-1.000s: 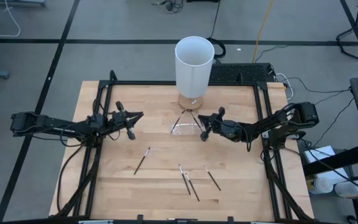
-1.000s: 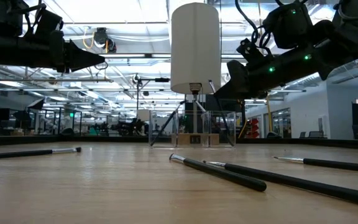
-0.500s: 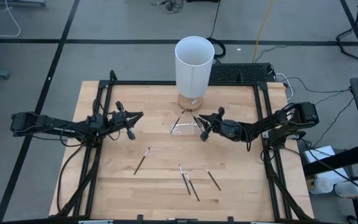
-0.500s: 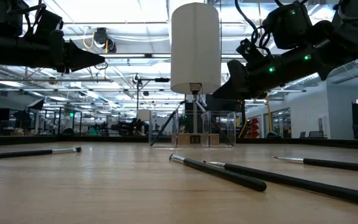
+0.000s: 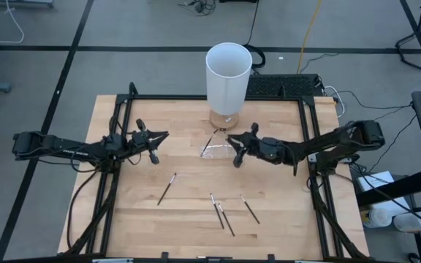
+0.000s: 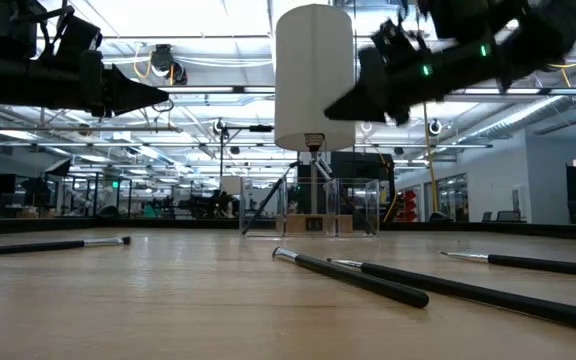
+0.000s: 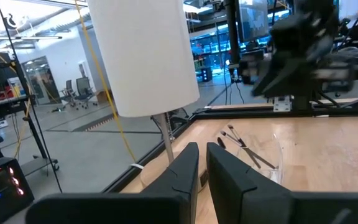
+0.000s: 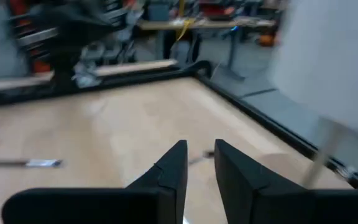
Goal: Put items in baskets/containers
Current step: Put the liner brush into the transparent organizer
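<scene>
Large open robotics lab, exposed ceiling beams (image 6: 218, 115), office chairs (image 7: 73, 93), workbenches (image 8: 185, 23), cables (image 5: 196, 6) across grey floor

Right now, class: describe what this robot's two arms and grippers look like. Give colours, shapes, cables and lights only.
Both arms are slim, dark and jointed, with black cables running along them. The left gripper and the right gripper each end in two dark, wedge-shaped fingers tapering to a point. In the low view, small green lights glow on the right arm.

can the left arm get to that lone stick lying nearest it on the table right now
Probably yes. The lone stick lies on bare wood just in front of the left gripper, which hangs above the table, and nothing stands between them.
</scene>
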`<act>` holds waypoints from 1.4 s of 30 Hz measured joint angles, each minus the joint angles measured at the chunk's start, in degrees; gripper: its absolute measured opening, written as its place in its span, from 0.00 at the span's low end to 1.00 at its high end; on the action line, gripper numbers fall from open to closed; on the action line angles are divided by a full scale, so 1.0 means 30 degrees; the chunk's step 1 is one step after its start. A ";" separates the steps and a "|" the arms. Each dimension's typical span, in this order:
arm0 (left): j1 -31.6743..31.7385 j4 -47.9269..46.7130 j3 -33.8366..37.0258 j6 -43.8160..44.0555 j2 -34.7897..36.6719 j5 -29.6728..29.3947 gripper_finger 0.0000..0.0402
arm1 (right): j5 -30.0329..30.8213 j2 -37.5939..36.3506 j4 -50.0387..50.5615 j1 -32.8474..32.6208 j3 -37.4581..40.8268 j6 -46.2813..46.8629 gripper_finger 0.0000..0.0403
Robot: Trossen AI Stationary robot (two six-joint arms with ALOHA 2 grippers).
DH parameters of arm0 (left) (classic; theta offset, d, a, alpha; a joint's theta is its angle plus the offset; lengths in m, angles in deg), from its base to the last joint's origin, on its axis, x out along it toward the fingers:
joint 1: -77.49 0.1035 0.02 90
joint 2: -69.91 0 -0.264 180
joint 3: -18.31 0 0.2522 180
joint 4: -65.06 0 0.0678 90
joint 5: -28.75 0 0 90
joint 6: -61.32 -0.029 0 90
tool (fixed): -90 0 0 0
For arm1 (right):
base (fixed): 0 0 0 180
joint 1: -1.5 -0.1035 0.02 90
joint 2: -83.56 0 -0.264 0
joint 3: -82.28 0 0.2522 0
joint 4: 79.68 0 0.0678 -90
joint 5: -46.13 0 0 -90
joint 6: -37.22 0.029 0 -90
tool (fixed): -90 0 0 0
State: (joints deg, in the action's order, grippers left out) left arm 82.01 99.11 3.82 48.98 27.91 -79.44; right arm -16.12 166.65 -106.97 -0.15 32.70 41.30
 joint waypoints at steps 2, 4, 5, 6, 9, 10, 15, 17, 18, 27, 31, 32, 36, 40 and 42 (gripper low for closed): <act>0.0002 -0.0037 0.0000 0.0077 0.0006 0.0007 0.10 | 0.0287 -0.0426 0.3781 -0.0923 -0.2127 -0.0685 0.17; -0.0004 -0.0062 0.0000 0.0168 0.0003 0.0010 0.10 | 0.0821 -0.0473 0.7616 -0.2114 -0.4844 -0.1114 0.17; 0.0002 -0.0059 0.0001 0.0193 0.0006 0.0015 0.10 | 0.1076 -0.0466 0.9602 -0.2792 -0.6184 -0.1068 0.17; 0.0002 -0.0065 0.0003 0.0256 0.0003 0.0015 0.10 | 0.1291 -0.0314 1.1447 -0.3474 -0.7555 -0.0859 0.17; 0.0003 -0.0151 0.0000 0.0453 0.0004 0.0022 0.10 | 0.1595 0.0904 1.6330 -0.5456 -1.1618 0.0226 0.17; 0.0000 -0.0236 0.0000 0.0514 0.0007 0.0022 0.10 | 0.1967 0.1280 1.8335 -0.6126 -1.2718 0.0730 0.17; -0.0004 -0.0538 0.0007 0.0964 0.0007 0.0036 0.10 | 0.3134 0.3590 2.4967 -0.8553 -1.6611 0.5275 0.10; -0.0004 -0.0655 0.0015 0.1220 0.0004 0.0036 0.10 | 0.2063 0.4488 2.6807 -0.9113 -1.7206 0.7642 0.07; -0.0014 -0.0660 0.0015 0.1328 0.0002 0.0039 0.10 | 0.1521 0.4963 2.7129 -0.9294 -1.7461 0.8629 0.05; -0.0019 -0.0892 0.0015 0.1727 0.0007 0.0044 0.10 | -0.2896 0.9506 3.3628 -1.0214 -1.9907 1.4593 0.00; -0.0019 -0.0895 0.0015 0.1727 0.0000 0.0044 0.10 | -0.4064 1.0360 3.6751 -1.0003 -1.9697 1.6402 0.04; -0.0019 -0.0895 0.0015 0.1727 0.0000 0.0044 0.10 | -0.4368 1.0397 3.6794 -0.9958 -1.9603 1.6545 0.05; -0.0019 -0.0929 0.0015 0.1727 0.0007 0.0044 0.10 | -0.6040 1.0358 3.6711 -0.9570 -1.9357 1.7456 0.15; -0.0019 -0.1063 0.0015 0.1726 0.0001 0.0052 0.10 | -0.6405 1.0244 3.6409 -0.9151 -1.9334 1.8037 0.27; -0.0019 -0.1063 0.0015 0.1719 0.0007 0.0058 0.10 | -0.6811 1.0251 3.6287 -0.9015 -1.9333 1.8345 0.32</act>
State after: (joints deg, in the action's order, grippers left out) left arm 81.96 95.92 3.86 54.14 27.93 -79.27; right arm -36.55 197.40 1.89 -27.20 -25.30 96.33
